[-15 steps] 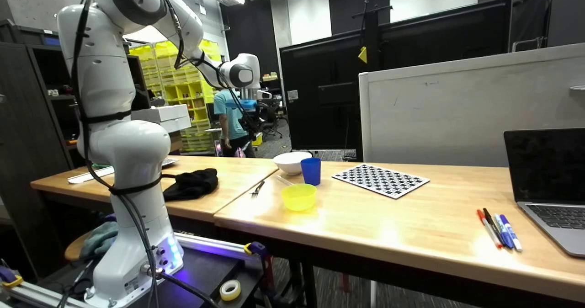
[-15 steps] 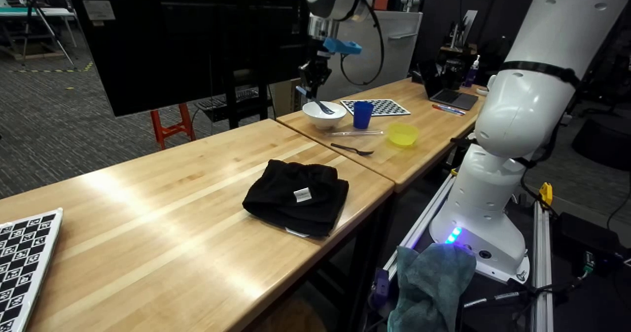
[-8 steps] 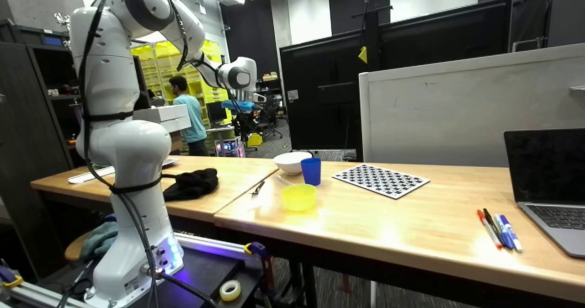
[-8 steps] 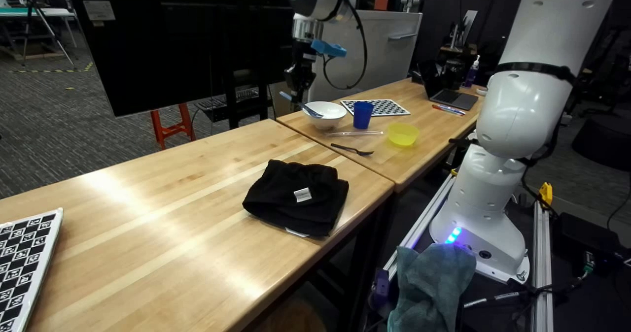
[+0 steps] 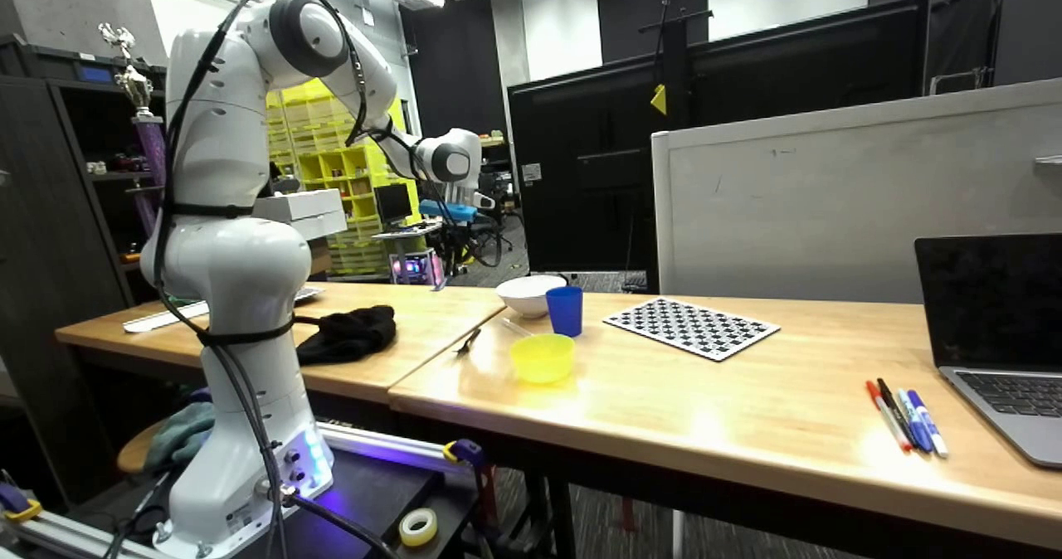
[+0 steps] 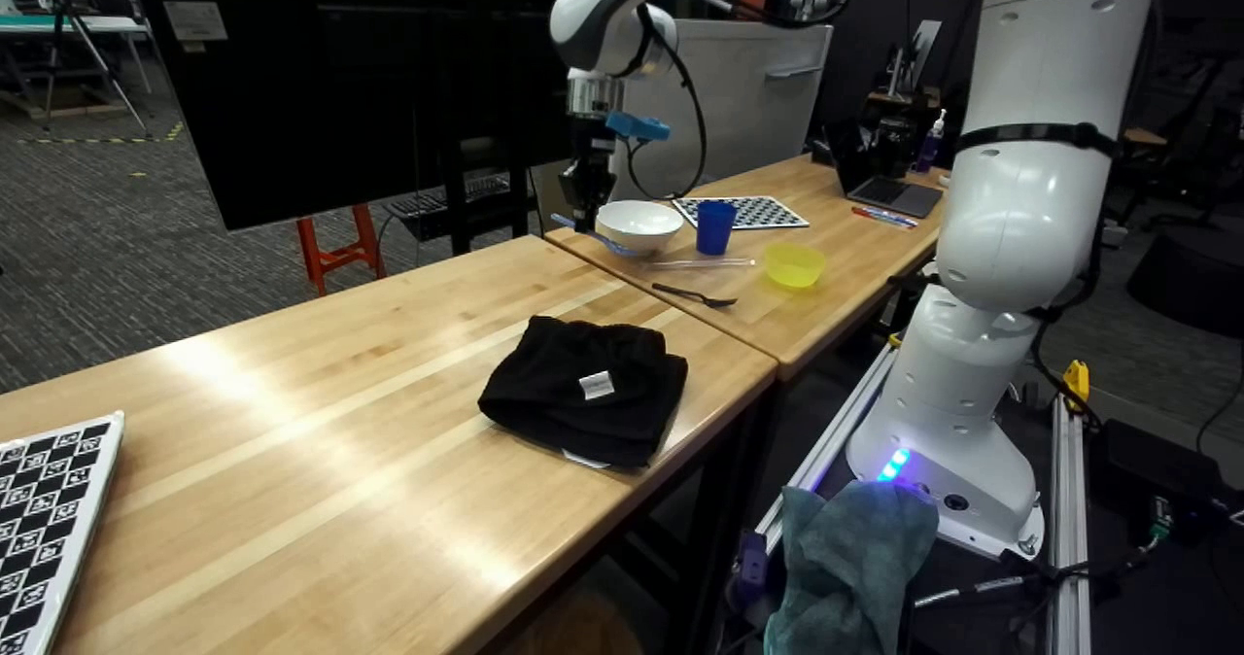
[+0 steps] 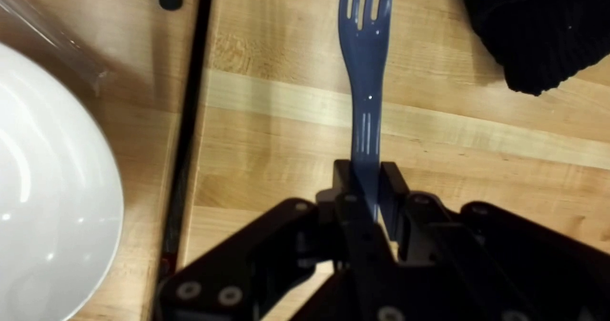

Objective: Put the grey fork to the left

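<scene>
Since the earlier exterior frames I have come lower, and the slim blue-grey fork [image 7: 368,80], which I take for the grey one, has swung away from the round white bowl [image 5: 527,296] toward the wooden table [image 6: 292,461] with the folded black knit cloth [image 6: 583,412]. My gripper [image 7: 366,180] has its jaws pinched nearly together on the handle; the fork hangs, in the wrist view, between the dark seam [image 7: 191,73] and the cloth. Its tines reach well beyond my grip, so meeting wood tines-first could twist it loose; letting go too high could bounce it, too near the seam leave it straddling. The bowl shows its glossy inner wall; what the blue cup [image 6: 715,229] and translucent yellow bowl [image 6: 795,268] hold, I cannot tell.
</scene>
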Tool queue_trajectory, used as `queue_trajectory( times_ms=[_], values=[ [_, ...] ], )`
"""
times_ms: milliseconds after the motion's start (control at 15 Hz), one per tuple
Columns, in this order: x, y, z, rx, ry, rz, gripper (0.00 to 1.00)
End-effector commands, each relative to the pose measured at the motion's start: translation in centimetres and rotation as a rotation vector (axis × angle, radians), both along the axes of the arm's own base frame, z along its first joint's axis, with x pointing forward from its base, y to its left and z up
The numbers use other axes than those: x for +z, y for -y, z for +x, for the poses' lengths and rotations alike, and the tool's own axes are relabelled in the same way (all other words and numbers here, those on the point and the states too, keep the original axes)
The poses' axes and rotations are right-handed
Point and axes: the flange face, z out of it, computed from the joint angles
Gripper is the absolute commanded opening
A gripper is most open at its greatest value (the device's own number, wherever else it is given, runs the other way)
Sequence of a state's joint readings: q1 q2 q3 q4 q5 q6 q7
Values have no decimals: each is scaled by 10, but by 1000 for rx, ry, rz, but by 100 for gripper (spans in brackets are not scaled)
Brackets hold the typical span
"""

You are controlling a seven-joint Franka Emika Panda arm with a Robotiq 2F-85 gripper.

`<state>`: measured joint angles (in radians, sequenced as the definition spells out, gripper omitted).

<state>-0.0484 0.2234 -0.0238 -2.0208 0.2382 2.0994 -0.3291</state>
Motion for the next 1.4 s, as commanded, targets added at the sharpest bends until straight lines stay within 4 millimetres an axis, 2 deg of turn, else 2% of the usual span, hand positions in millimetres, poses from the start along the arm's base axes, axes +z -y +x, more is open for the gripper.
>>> queue_trajectory(
  times_ms=[0, 467, 600, 1000, 1333],
  values=[
    [-9, 6, 12, 31, -39, -5, 4],
    [-31, 19, 12, 72, -93, -170, 4],
    [-38, 18, 13, 73, -83, -181, 4],
    [-54, 2, 19, 74, -80, -253, 4],
    [-55, -23, 24, 107, -89, -320, 4]
  ],
)
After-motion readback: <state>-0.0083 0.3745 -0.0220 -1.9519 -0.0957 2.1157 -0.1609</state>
